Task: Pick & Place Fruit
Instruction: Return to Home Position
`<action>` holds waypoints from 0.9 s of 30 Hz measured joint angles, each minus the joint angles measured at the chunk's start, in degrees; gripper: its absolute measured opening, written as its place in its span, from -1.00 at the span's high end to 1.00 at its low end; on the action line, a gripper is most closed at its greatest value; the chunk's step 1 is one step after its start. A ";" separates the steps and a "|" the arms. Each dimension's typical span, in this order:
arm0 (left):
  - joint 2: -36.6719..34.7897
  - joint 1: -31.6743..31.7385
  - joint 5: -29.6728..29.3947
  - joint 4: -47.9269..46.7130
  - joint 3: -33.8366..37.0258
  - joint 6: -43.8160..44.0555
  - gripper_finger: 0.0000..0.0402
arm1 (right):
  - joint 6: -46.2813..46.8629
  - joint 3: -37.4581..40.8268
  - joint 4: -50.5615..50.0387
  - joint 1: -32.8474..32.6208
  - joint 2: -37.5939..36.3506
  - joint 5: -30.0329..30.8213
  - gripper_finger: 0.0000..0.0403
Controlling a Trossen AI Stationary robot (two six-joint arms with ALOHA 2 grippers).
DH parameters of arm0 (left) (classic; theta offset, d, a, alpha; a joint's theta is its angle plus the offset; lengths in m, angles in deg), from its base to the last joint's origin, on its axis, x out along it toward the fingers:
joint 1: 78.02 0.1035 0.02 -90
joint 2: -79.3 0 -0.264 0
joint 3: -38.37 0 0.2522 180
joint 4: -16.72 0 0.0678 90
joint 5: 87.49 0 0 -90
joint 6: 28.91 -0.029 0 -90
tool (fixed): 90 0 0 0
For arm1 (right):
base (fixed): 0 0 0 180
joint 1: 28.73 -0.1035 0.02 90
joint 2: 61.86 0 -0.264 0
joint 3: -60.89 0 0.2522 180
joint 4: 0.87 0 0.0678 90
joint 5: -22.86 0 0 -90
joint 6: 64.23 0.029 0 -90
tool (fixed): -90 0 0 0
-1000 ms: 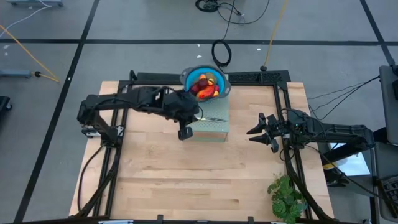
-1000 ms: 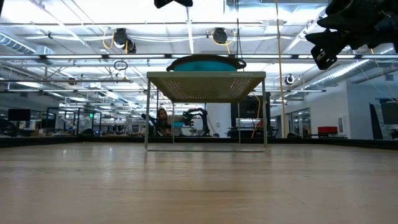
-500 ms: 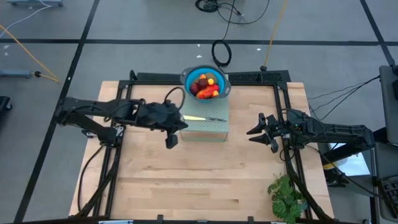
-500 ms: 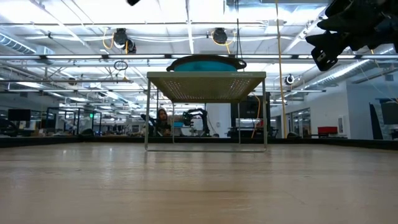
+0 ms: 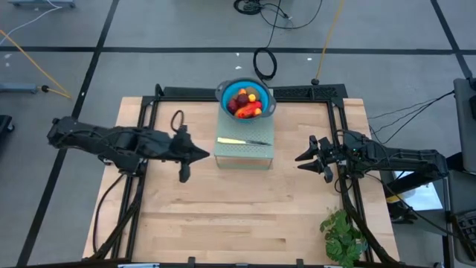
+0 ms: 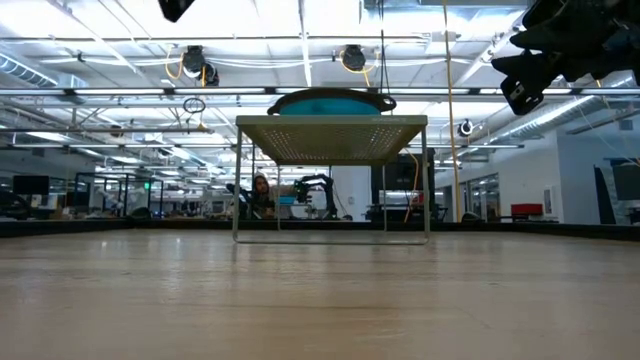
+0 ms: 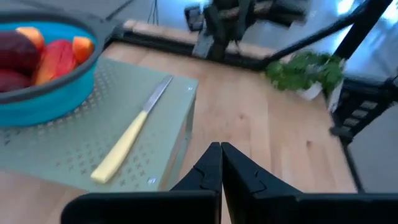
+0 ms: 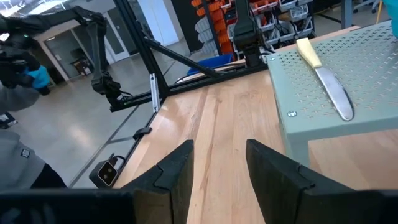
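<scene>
The fruit lies heaped in a blue bowl; red, dark-red and orange pieces show over its rim. The bowl stands on the far end of a green perforated stand, and a pale-handled knife lies flat on the stand's top. My left gripper hovers shut and empty just left of the stand, above the table, its tips pointing toward the stand's near left corner. My right gripper waits open and empty to the right of the stand, held level.
A green leafy plant stands at the table's near right corner. A black frame runs along the table's far and side edges. Bare wood spreads in front of the stand. Beyond the table, a person's grey sleeve shows.
My left gripper has drawn back from over the stand beside the bowl toward the table's left edge and sunk a little, tipping up toward level. It has stayed shut. The bowl, now uncovered, the knife and my right gripper have kept still.
</scene>
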 joint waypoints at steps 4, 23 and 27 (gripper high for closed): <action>-6.17 -1.04 -0.01 5.38 7.16 0.13 0.99 | 0.02 0.00 0.01 0.00 0.00 0.00 0.31; -32.33 -4.90 -4.43 9.28 28.43 -0.15 0.99 | -0.57 0.00 0.98 -0.01 0.07 0.02 0.31; -37.99 -5.39 -4.43 9.46 31.91 -0.05 0.97 | -0.57 0.00 0.96 -0.02 0.07 0.03 0.31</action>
